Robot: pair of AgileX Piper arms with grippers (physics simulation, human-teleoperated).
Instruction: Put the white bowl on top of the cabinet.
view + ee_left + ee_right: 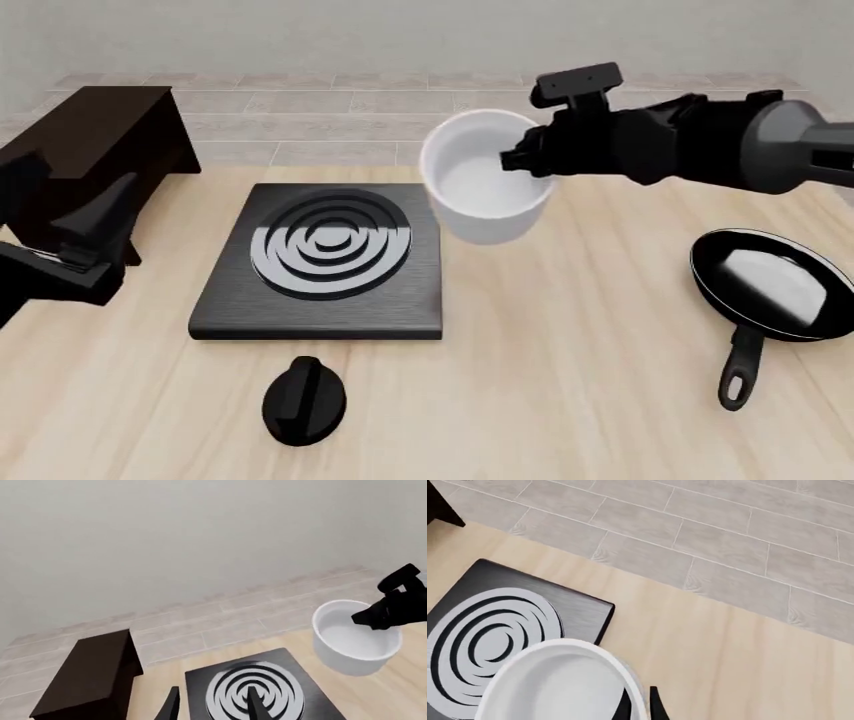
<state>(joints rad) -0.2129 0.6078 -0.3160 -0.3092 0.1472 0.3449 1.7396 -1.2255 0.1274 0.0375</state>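
Right claw (pixel 530 160) pinches the rim of the white bowl (pixel 483 180), holding it in the air above the stove plate's (pixel 320 262) far right corner, well apart from the cabinet (pixel 100 135) at far left, while the left claw (pixel 210 707) stands spread.

Right gripper (pixel 531 160) outstretched mid-air, pinched on the white bowl (pixel 483 180) rim; left gripper (pixel 74 262) low, seemingly parted.

A flat black square stove plate with silver concentric rings (pixel 320 262) lies on the light wooden table (pixel 561 380). 1 black round knob (pixel 304 400) sits just in front of it. A black frying pan with a long handle (pixel 771 292) rests well apart, to the plate's right.
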